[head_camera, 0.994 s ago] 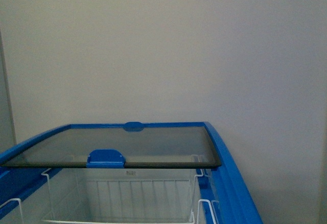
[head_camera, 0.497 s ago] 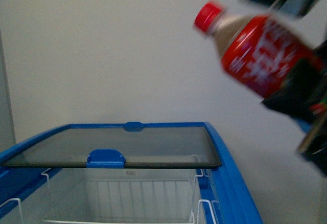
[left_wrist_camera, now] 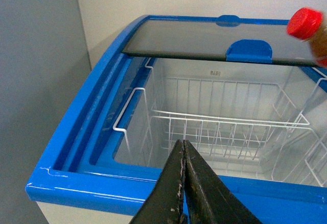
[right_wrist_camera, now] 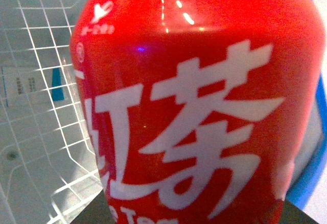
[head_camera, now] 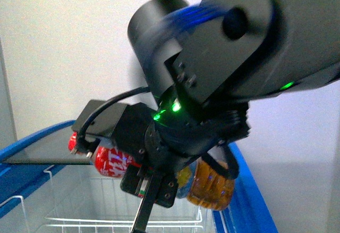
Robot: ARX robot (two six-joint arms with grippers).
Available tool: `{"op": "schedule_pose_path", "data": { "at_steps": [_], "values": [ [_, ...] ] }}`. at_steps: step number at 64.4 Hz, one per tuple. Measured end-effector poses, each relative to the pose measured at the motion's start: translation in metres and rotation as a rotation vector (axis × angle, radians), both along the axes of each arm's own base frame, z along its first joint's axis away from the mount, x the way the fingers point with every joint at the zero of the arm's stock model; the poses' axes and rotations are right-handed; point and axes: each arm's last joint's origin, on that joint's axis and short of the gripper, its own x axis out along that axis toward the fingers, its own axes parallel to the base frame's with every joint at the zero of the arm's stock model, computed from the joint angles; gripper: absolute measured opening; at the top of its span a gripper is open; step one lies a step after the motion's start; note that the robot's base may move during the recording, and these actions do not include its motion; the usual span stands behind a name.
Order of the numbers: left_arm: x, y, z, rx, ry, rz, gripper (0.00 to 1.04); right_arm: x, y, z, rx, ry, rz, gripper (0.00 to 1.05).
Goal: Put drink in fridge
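The fridge is a white chest freezer with a blue top rim [left_wrist_camera: 82,147]. Its tinted glass lid [left_wrist_camera: 184,40] is slid to the far half, so the near half is open over white wire baskets [left_wrist_camera: 214,127]. My right gripper [head_camera: 149,174] is shut on the drink bottle [head_camera: 109,161], a red-labelled tea bottle held on its side just above the opening. Its red cap [left_wrist_camera: 305,23] shows in the left wrist view, and its label [right_wrist_camera: 189,106] fills the right wrist view. My left gripper [left_wrist_camera: 183,143] is shut and empty above the fridge's near rim.
A tall grey cabinet [left_wrist_camera: 36,81] stands close beside the fridge, and a plain wall is behind it. The lid carries a blue handle [left_wrist_camera: 249,51]. My right arm [head_camera: 255,47] blocks most of the front view. The fridge's rim [head_camera: 249,190] shows beside the bottle.
The right arm was out of view, then came in at the upper right with the bottle. It has swung down and left, and now holds the bottle low over the open fridge.
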Motion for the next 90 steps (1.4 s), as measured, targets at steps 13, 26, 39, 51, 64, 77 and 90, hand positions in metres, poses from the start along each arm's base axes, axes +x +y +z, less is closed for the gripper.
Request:
{"op": "schedule_pose_path", "data": {
  "at_steps": [13, 26, 39, 51, 64, 77, 90],
  "values": [
    [-0.004, 0.000, -0.006, 0.000, -0.011, 0.000, 0.03, 0.017, 0.014, -0.030, -0.038, 0.052, -0.006, 0.36],
    [-0.010, 0.000, -0.005, 0.000, -0.016, 0.000, 0.03, 0.035, 0.027, -0.068, -0.071, 0.094, -0.013, 0.36],
    [-0.014, 0.000, -0.005, 0.000, -0.017, 0.000, 0.03, 0.051, 0.038, -0.089, -0.060, 0.096, -0.030, 0.36],
    [-0.017, 0.000, -0.005, 0.000, -0.017, 0.000, 0.03, 0.065, 0.044, -0.108, -0.055, 0.080, -0.052, 0.36],
    [-0.023, 0.000, -0.008, 0.000, 0.005, -0.001, 0.03, 0.080, 0.047, -0.141, -0.059, 0.086, -0.079, 0.36],
    [-0.031, 0.000, -0.008, 0.000, -0.011, 0.000, 0.03, 0.086, 0.047, -0.165, -0.062, 0.095, -0.104, 0.36],
    [-0.031, 0.000, -0.008, 0.000, -0.013, 0.000, 0.03, 0.087, 0.046, -0.176, -0.064, 0.114, -0.114, 0.53]
  ]
}}
